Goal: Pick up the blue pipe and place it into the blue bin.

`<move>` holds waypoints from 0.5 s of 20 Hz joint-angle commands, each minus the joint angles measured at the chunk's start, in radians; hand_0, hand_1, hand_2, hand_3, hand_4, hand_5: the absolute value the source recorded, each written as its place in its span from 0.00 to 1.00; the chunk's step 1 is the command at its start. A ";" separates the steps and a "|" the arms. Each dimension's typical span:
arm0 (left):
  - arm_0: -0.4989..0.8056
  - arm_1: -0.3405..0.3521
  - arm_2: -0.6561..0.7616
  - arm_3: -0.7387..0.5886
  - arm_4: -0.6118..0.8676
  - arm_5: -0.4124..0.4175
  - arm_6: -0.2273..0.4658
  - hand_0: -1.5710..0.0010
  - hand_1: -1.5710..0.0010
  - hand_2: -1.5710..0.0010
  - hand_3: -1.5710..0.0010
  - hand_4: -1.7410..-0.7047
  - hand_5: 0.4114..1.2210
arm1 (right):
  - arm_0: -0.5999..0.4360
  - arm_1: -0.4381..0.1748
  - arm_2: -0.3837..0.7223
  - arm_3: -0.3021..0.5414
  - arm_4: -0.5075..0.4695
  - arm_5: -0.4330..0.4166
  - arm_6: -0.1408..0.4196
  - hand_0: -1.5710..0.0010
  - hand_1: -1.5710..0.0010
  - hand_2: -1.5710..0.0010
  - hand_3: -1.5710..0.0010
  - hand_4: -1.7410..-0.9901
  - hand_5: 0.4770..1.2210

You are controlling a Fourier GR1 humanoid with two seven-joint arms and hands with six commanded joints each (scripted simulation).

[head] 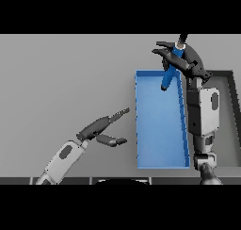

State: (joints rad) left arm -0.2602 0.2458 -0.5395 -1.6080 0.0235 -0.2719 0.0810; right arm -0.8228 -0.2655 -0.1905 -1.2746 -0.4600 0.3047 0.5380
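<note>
You have a grey table (66, 83) filling most of the frame, from the upper left across to the right side. On it, right of centre, lies the blue bin (140, 130), a long open rectangle running from the middle of the frame down toward the lower edge, its inside showing plain blue. At the far right edge you see part of a dark tray (234, 111) with a grey floor, cut off by the frame. Your right arm (203, 111) rises along the bin's right wall, between the bin and the dark tray, up to the upper right of the frame. Your left arm (63, 159) comes in from the lower left, and your left hand (96, 127) hangs over the bare table just left of the bin, its fingers straight and relaxed toward the bin, the thumb spread apart below them, holding nothing. Your right hand (181, 60) sits at the upper right, above the bin's top right corner, its fingers curled round the blue pipe (169, 74). The pipe is tilted, its lower end reaching down over the bin's upper right inside, its upper end sticking out past the hand as a dark tip.
</note>
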 commanded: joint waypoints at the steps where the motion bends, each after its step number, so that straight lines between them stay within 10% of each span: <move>1: -0.006 -0.001 0.000 0.013 -0.006 0.001 0.001 1.00 1.00 1.00 1.00 0.88 0.06 | 0.039 -0.001 -0.006 -0.003 0.015 -0.011 0.012 0.00 0.00 0.00 0.00 0.32 1.00; 6: 0.002 -0.006 -0.005 -0.007 0.007 -0.004 0.015 1.00 1.00 1.00 1.00 0.88 0.07 | 0.176 -0.003 0.024 0.021 0.086 -0.093 0.072 0.00 0.00 0.00 0.00 0.32 1.00; 8: 0.007 -0.008 -0.011 -0.009 -0.001 0.000 0.011 1.00 1.00 1.00 1.00 0.88 0.07 | 0.235 -0.019 0.088 0.015 0.082 -0.119 0.072 0.00 0.00 0.00 0.31 0.21 1.00; 10: -0.010 -0.004 0.004 -0.006 0.013 -0.002 0.031 1.00 1.00 1.00 1.00 0.88 0.08 | 0.287 -0.056 0.161 0.022 0.059 -0.141 0.072 0.00 0.00 0.00 0.34 0.18 1.00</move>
State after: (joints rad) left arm -0.2714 0.2416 -0.5352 -1.6139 0.0361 -0.2731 0.1138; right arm -0.5349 -0.3212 -0.0295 -1.2522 -0.4007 0.1667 0.6096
